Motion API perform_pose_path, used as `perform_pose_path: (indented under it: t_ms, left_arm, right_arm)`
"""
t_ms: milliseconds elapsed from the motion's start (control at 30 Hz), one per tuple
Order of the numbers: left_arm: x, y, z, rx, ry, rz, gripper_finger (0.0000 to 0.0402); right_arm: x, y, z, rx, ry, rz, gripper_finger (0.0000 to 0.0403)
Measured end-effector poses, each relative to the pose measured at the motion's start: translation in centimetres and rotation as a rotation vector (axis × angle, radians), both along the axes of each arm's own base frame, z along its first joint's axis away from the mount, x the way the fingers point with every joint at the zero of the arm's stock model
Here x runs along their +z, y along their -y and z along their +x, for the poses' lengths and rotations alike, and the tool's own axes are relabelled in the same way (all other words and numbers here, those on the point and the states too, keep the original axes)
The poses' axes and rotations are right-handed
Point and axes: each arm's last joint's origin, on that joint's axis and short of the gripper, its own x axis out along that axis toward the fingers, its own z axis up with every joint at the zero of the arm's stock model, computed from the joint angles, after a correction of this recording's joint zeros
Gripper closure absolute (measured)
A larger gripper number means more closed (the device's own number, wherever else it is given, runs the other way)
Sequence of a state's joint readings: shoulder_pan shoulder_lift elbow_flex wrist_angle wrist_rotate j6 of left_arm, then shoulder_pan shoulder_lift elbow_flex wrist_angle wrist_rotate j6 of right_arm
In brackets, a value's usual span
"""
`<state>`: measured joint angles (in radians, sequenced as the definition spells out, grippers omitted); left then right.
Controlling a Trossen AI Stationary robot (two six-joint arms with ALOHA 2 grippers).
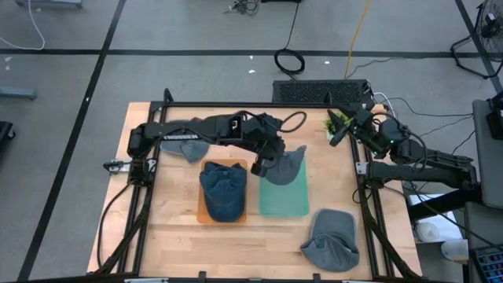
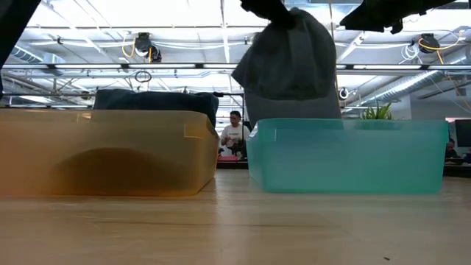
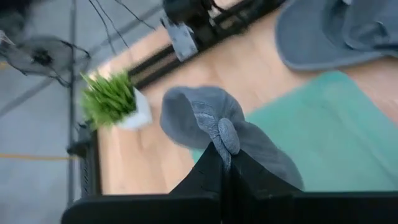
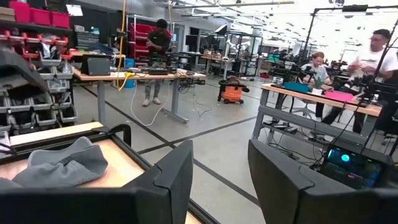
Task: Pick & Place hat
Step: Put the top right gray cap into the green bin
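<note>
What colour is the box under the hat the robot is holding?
Teal green. The box shows best in the low view, with the grey hat hanging above it.

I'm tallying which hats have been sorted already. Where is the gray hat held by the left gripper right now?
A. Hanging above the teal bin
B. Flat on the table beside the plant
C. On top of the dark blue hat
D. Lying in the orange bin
A: the left gripper, jaws shut, holds the gray hat above the teal bin.
</note>
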<state>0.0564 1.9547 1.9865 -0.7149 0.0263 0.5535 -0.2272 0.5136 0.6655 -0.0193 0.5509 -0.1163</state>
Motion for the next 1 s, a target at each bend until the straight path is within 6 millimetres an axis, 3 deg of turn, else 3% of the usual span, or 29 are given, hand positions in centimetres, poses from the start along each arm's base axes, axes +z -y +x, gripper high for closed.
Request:
perform_pose_path:
  t_ms: [300, 567, 1000]
  left_arm:
    - [-2.3, -1.1, 1.5, -0.023, -0.030, -0.025, 0.0398]
    - [-4.3, -3.2, 1.9, -0.007, -0.106, -0.041, 0.0398]
    - [-7.3, -4.5, 2.8, -0.107, -0.193, 0.051, 0.0398]
  right_arm:
    - [-0.1, 0.0, 0.1, 0.001, -0.005, 0.001, 0.0259]
    - [-0.1, 0.0, 0.1, 0.001, -0.006, 0.001, 0.0259]
    - [-2.4, 0.1, 0.6, 0.001, -0.094, -0.005, 0.0259]
